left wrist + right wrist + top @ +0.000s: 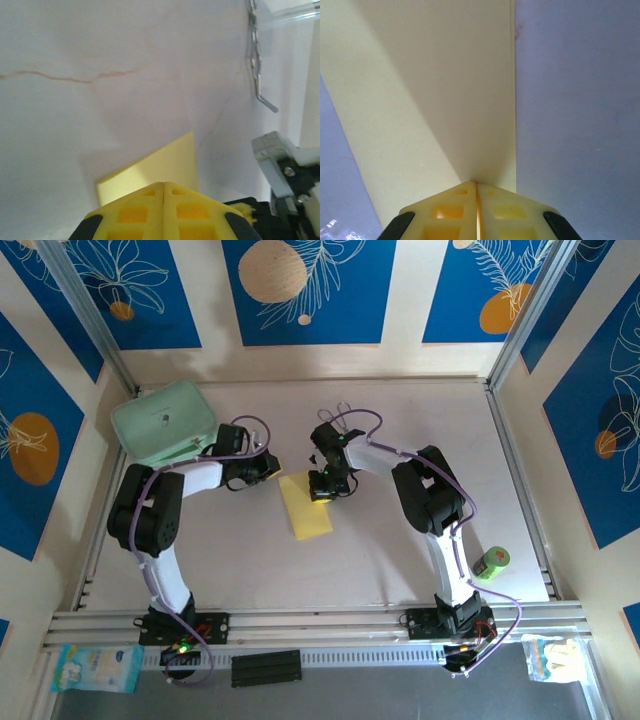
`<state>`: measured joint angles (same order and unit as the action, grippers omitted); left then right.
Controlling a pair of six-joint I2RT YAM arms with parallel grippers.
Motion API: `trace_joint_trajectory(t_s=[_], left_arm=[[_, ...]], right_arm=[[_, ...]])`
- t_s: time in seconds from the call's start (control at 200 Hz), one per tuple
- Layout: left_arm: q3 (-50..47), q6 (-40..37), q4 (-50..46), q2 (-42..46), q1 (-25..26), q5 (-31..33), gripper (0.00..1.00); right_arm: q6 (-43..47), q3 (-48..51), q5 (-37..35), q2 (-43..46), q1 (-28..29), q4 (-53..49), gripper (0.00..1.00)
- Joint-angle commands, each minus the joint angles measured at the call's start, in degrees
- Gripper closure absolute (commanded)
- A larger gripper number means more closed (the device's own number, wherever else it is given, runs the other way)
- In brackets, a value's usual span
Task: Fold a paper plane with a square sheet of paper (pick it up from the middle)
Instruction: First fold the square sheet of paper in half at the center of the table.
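Right end effector [476,185] (fingers together) touches the yellow paper [435,90].

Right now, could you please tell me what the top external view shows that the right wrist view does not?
Top external: the mint-green rounded case at the far left, a small green cylinder near the right arm's base, and the left end effector beside the folded yellow sheet of paper. Right wrist: close up, what looks like a doubled layer along the paper's right edge, and the yellow fingers pressed together. Both: the paper lying on the pale table, with the right end effector at its far end.
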<state>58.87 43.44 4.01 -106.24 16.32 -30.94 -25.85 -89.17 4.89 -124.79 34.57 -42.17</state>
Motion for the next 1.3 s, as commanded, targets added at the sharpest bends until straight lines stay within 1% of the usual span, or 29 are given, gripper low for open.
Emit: trace_joint_trajectory(t_s=[0.0, 0.16, 0.355, 0.44, 0.52, 0.69, 0.75, 0.825, 0.915, 1.081, 1.296], left_arm=[[1.24, 1.44, -0.13, -2.43, 1.34, -3.24, 0.97], [4.65, -0.48, -5.98, -5.22, 1.44, -1.58, 0.96], [7.26, -4.13, -15.54, -7.09, 0.9, 5.43, 0.97], [7.81, -5.3, -18.78, -7.23, -0.08, 8.2, 0.97], [7.84, -5.87, -20.06, -6.41, -1.16, 9.46, 0.97], [8.6, -6.22, -19.88, -2.48, -2.08, 8.39, 0.96], [8.18, -4.86, -17.79, -1.3, -1.99, 5.1, 0.95], [6.56, -1.35, -13.51, -0.14, -1.43, 0.76, 0.94], [5.15, 1.29, -10.46, 0.33, 0.44, -1.6, 0.94], [3.97, 1.82, -10.15, -1.47, 4.18, -0.58, 0.94], [2.93, 2.22, -11.03, -3.89, 4.79, 1.42, 0.96]], right_arm=[[1.01, 6.15, -20.0, -12.32, -1.39, -7.97, 0.91], [1.7, 5.81, -20.42, -12.41, -1.26, -8.25, 0.91], [1.9, 5.67, -20.61, -12.41, -1.17, -8.32, 0.91], [1.91, 5.71, -20.71, -12.22, -1.11, -8.36, 0.91], [2.09, 5.78, -20.79, -11.99, -1.17, -8.21, 0.91], [2.61, 5.35, -20.53, -11.79, -1.09, -8.2, 0.91], [3.16, 5.09, -20.22, -11.7, -0.99, -8.24, 0.91], [4.24, 4.52, -19.25, -11.88, -0.82, -8.46, 0.91], [4.55, 3.92, -18.95, -11.99, -0.62, -8.83, 0.91], [5.07, 3.27, -18.51, -11.73, -0.51, -8.96, 0.91], [6.76, 2.52, -17.64, -10.3, -0.47, -8.42, 0.9]])
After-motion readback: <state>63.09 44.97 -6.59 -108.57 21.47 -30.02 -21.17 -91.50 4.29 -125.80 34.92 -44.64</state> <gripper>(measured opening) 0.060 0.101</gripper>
